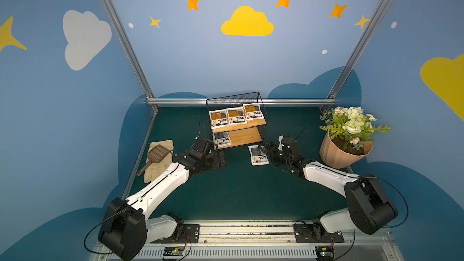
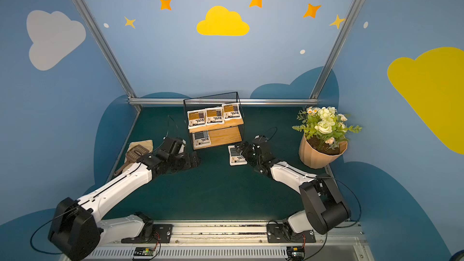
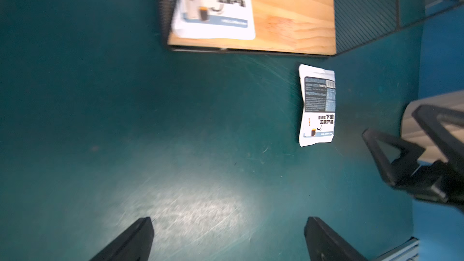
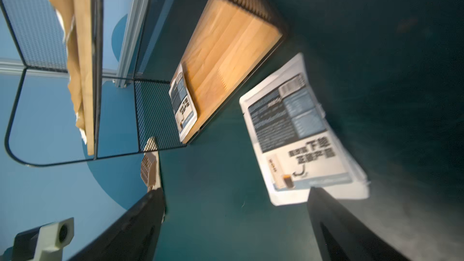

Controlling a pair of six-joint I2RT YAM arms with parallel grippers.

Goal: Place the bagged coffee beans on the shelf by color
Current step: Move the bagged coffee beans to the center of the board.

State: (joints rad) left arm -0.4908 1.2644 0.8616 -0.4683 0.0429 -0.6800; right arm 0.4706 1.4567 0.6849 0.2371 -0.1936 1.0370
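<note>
White with black print, the five coffee bags (image 1: 236, 116) are small flat pouches: three orange-panelled, two grey-blue. The orange bags (image 2: 214, 116) sit in a row on the top board of the one shelf (image 1: 244, 136). One grey-blue bag (image 1: 222, 139) lies on its lower board, and the loose grey-blue bag (image 4: 301, 131) lies flat on the dark green table (image 1: 238, 192) just in front of the shelf. The right gripper (image 4: 236, 190), beside that loose bag, and the left gripper (image 3: 229, 219), before the shelf, both stand spread wide and empty. Blue walls (image 1: 190, 59) carry painted clouds (image 1: 247, 22) and stars (image 1: 192, 3).
</note>
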